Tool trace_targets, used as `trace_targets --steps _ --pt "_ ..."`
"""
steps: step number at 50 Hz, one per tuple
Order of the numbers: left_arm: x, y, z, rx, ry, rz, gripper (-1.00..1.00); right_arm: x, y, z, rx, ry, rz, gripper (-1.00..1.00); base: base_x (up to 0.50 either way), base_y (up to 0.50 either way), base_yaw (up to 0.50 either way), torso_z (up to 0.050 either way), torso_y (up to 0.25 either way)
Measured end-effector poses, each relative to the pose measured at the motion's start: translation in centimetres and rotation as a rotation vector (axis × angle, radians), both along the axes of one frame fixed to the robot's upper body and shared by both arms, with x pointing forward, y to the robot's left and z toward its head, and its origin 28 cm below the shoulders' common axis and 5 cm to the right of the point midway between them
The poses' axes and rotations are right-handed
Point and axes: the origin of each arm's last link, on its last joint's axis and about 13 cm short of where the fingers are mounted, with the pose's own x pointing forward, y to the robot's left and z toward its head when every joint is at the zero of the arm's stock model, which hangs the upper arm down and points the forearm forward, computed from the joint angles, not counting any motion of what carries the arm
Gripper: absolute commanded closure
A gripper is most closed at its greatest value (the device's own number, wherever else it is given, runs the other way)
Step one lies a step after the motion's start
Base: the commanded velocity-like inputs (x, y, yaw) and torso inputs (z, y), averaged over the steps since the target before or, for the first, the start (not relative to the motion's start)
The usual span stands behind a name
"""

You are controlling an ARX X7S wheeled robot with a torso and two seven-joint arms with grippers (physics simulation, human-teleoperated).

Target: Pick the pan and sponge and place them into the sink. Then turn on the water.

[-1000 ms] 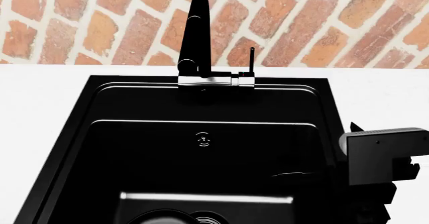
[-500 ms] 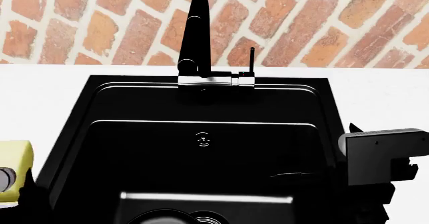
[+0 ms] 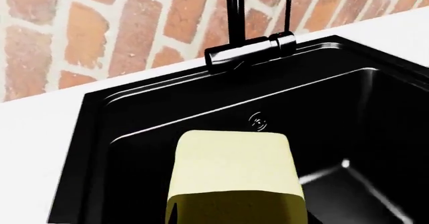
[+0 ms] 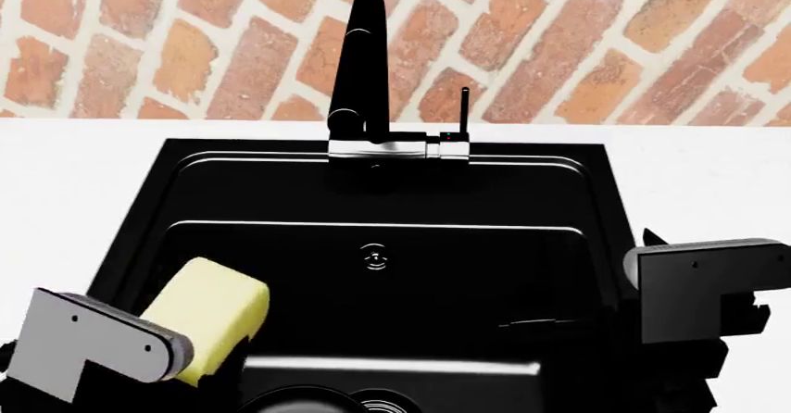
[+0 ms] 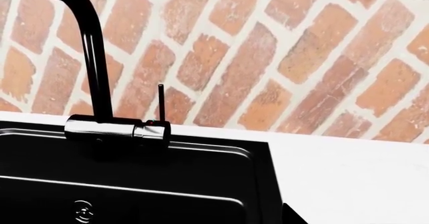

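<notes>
A black faucet (image 5: 90, 63) stands at the sink (image 5: 201, 184) rim's back edge, before a brick wall (image 5: 282, 48)

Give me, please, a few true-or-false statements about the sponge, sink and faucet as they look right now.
1. The sponge is held over the sink. True; it hangs at the end of the left gripper, above the basin's left side.
2. Water is running from the faucet. False; no stream shows in any view.
3. The faucet stands at the sink's back edge, before a brick wall. True.
4. The sponge is dark green. False; it is pale yellow.
5. The right gripper is holding the sponge. False; it sits at the sink's right side, apart from the sponge.
</notes>
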Motion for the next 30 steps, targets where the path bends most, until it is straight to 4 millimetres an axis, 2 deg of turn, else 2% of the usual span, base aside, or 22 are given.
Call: trace_targets --steps 13,30 --pt "0.0 -1.5 -0.6 0.045 0.074 -0.159 1.0 -0.1 0.0 -0.3 0.005 0.007 0.002 -1.0 0.0 0.0 0.0 0.0 0.0" --pt "1.8 -1.8 -1.9 0.093 0.219 -0.204 1.0 -0.2 0.0 -0.5 0.011 0.015 0.001 -1.0 0.0 0.0 0.0 0.0 0.0"
